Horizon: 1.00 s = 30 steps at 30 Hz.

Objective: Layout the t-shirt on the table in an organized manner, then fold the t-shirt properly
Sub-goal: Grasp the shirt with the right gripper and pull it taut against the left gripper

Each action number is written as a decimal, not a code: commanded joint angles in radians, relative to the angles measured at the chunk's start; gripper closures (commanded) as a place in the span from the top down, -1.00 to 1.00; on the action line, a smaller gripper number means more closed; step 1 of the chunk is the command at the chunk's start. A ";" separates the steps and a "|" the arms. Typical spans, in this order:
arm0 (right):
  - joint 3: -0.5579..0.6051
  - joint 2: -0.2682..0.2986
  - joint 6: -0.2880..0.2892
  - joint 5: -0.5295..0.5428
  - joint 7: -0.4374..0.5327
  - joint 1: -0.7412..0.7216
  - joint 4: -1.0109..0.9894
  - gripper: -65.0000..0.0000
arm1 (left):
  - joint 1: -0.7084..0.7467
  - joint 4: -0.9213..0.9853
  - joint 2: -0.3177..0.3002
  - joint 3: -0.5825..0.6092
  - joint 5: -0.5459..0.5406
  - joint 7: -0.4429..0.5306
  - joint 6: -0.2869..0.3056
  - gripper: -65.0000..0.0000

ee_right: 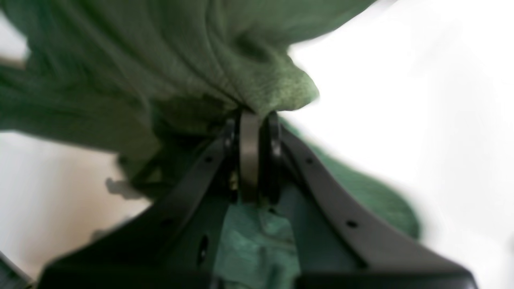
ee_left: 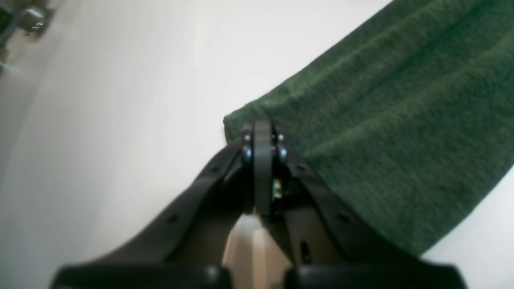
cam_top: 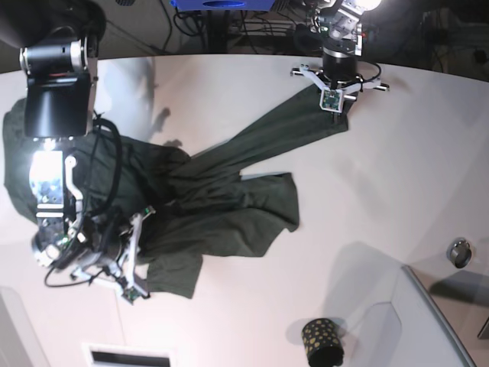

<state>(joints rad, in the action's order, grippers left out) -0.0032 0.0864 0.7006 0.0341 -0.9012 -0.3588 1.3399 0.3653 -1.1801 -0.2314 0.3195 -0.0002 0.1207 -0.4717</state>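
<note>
both fingers [ee_right: 251,120] pinch the t-shirt [cam_top: 221,199], grips blurred.

T-shirt [cam_top: 221,199] partly hidden under right arm at worktop [cam_top: 229,84] left edge. Right wrist view blurred; cloth hid right claw [ee_right: 255,116] tips.

t-shirt [cam_top: 221,199] on table [cam_top: 397,168], stretched between apparently both grippers

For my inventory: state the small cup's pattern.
The cup is black with gold dots, clearest in base view.
</note>
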 commanded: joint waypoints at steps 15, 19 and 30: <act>-0.001 0.023 -0.002 0.003 -0.031 -0.131 -0.102 -0.99 | 0.050 0.016 -0.021 -0.053 -0.044 -0.108 0.023 -1.00; -0.001 0.023 -0.002 0.003 -0.037 -0.055 0.011 -0.99 | 0.042 -0.001 -0.020 -0.118 -0.042 -0.111 0.023 -1.00; -0.007 0.025 -0.002 0.007 -0.238 0.155 0.487 -0.99 | 0.034 -0.024 -0.026 -0.202 -0.033 -0.111 0.024 -1.00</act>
<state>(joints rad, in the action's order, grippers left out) -0.0074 0.1081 0.7002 0.0406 -1.1595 -0.1707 1.8088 0.3946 -1.2007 -0.2516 0.1188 -0.0193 0.0441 -0.4519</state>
